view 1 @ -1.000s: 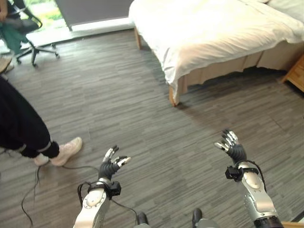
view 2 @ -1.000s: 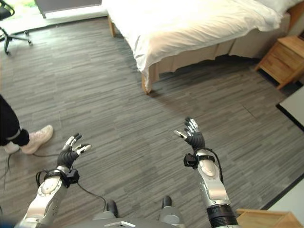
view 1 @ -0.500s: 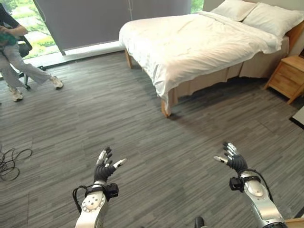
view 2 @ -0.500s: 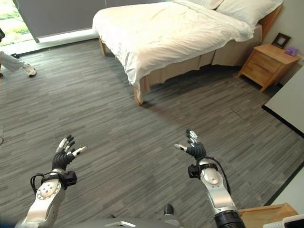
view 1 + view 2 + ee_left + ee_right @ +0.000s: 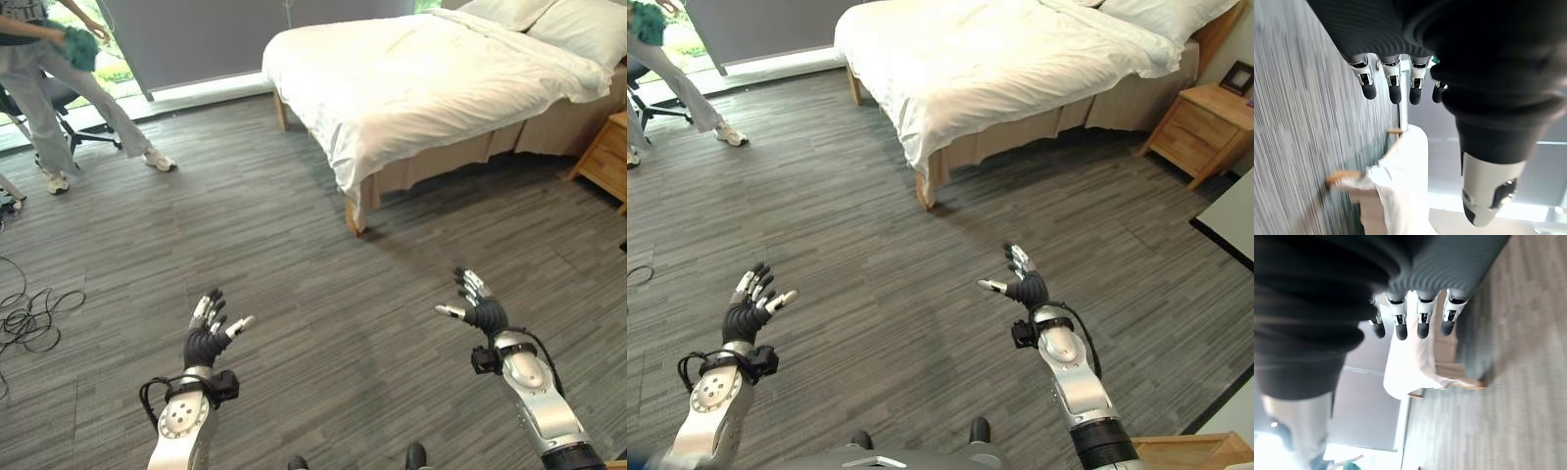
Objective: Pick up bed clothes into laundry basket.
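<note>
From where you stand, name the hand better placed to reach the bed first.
Right, probably. The right hand is open and nearer the bed; the left hand, also open, is farther off.

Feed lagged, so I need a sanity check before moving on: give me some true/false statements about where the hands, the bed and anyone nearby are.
1. Both hands are empty, fingers spread. True: left hand, right hand.
2. The right hand touches the white-sheeted wooden bed. False: it is over grey plank floor, apart from it.
3. A person stands at the far left. True.
4. The person holds something red. False: a green cloth.
</note>
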Robot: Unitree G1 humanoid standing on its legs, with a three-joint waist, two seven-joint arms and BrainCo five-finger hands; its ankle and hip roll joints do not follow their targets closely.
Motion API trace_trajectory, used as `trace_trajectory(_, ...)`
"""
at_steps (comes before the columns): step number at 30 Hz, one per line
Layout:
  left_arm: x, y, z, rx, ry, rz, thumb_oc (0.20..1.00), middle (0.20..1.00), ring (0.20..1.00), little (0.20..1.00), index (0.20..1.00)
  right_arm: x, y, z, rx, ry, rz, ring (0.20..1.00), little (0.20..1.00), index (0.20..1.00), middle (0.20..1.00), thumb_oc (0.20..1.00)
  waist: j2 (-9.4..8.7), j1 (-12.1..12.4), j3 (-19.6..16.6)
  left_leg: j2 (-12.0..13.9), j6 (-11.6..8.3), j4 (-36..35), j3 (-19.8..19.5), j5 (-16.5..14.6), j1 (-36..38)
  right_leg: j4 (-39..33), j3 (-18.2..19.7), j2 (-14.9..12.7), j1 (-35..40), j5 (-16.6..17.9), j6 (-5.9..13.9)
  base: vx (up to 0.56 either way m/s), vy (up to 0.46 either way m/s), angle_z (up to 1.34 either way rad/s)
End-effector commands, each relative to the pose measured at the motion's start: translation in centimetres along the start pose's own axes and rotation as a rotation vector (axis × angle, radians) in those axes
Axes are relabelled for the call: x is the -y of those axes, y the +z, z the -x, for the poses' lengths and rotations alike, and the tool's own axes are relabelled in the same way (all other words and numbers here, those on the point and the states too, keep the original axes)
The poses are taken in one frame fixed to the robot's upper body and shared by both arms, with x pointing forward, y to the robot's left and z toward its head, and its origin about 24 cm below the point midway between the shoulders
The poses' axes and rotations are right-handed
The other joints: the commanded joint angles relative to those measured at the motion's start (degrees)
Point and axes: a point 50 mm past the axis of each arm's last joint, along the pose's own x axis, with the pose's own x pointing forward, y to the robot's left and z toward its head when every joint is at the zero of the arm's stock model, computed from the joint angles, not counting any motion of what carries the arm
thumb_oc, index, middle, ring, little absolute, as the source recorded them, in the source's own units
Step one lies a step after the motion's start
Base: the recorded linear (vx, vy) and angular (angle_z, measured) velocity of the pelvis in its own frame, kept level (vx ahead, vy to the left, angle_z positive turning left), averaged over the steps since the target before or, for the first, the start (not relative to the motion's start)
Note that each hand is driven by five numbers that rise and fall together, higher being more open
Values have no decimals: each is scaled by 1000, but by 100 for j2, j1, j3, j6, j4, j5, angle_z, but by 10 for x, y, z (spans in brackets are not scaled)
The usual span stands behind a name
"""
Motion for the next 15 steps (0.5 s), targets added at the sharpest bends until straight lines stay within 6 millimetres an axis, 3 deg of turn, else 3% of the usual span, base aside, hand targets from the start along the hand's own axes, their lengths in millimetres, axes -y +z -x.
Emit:
trace_trajectory(1,-7,33,-10,161,-20,-43,1000,1000,1000,1000,1000,9,35,-9,177,-31,60,1000,1000,1000,1000,1000,-183,-18,120,-110,73,177,-306,-295,-185,970,-781,-534,276,-460,252,-10,152,5)
trace_trajectory(3,-5,31,-11,145,-41,-53,1000,1000,1000,1000,1000,6,33,-8,166,-23,56,1000,1000,1000,1000,1000,-157,-145,329,-209,191,113,-425,-366,-32,2044,-548,-732,-162,-19,454,-8,154,5)
trace_trajectory(5,-7,27,-13,122,-31,-64,1000,1000,1000,1000,1000,1,33,-9,161,-17,39,1000,1000,1000,1000,1000,-30,-264,523,-141,253,33,-438,-376,98,2824,-392,-785,-662,329,546,24,126,-5)
trace_trajectory(8,-7,23,-13,102,-35,-73,1000,1000,1000,1000,1000,-3,30,-7,154,-13,26,1000,1000,1000,1000,1000,36,-338,580,-123,260,33,-430,-451,171,3021,-395,-693,-1022,94,437,166,36,-22)
trace_trajectory(9,-5,22,-12,97,-51,-81,1000,1000,1000,1000,1000,-4,27,-5,147,-10,-16,1000,1000,1000,1000,1000,14,-421,620,-203,220,33,-525,-571,258,2276,-503,-387,-1217,-321,250,237,-45,-30)
trace_trajectory(11,-5,22,-12,97,-51,-80,1000,1000,1000,1000,1000,-4,27,-4,146,-10,-16,1000,1000,1000,1000,1000,27,-434,648,-186,213,33,-539,-596,301,2277,-525,-377,-1163,-348,254,290,-90,-7)
trace_trajectory(12,-4,24,-15,106,-58,-86,1000,1000,1000,1000,1000,-7,29,-6,155,2,-36,1000,1000,1000,1000,1000,-32,-450,598,-183,66,33,-583,-880,519,1244,-851,-410,-1310,-262,264,350,-137,10)
trace_trajectory(14,-4,24,-15,105,-58,-86,1000,1000,1000,1000,1000,-7,29,-6,155,3,-36,1000,1000,1000,1000,1000,-4,-456,610,-149,56,33,-590,-908,547,1175,-878,-369,-1244,-250,267,292,-135,9)
trace_trajectory(15,-1,25,-16,121,-74,-83,1000,1000,1000,1000,1000,-6,28,-5,157,2,-34,1000,1000,1000,1000,1000,-135,-494,542,-223,29,189,-578,-1085,695,902,-789,-338,-1093,-106,158,311,-173,16)
